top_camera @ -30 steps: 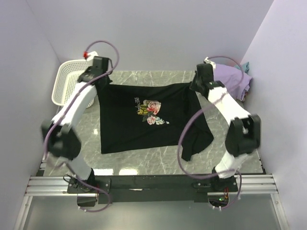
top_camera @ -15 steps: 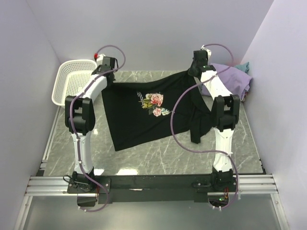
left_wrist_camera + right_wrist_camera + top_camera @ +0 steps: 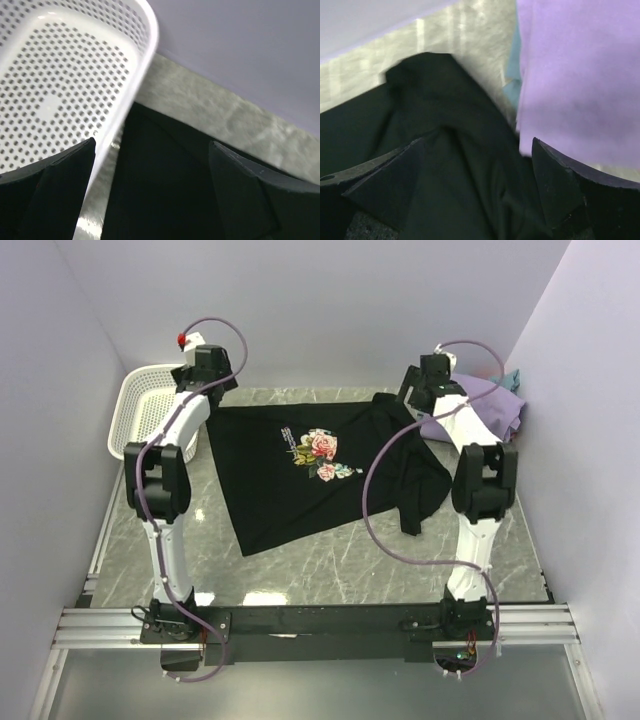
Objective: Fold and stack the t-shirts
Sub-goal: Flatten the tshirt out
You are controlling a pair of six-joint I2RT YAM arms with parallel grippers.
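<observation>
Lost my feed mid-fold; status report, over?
Left and right jaws open, empty. Black t-shirt spread out, unfolded, right side bunched. Lavender t-shirt and basket crowd its far corners.

Printed shirt point(image 3: 290, 495) on table point(image 3: 330, 562) — basket point(image 3: 140, 412) left of it, 2 shirts point(image 3: 492, 405) right.

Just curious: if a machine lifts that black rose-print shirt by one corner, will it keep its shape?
Probably not: the black shirt is bunched into folds at one side, so it would likely droop. Lying thin on the table, it would probably wrinkle when pushed.
</observation>
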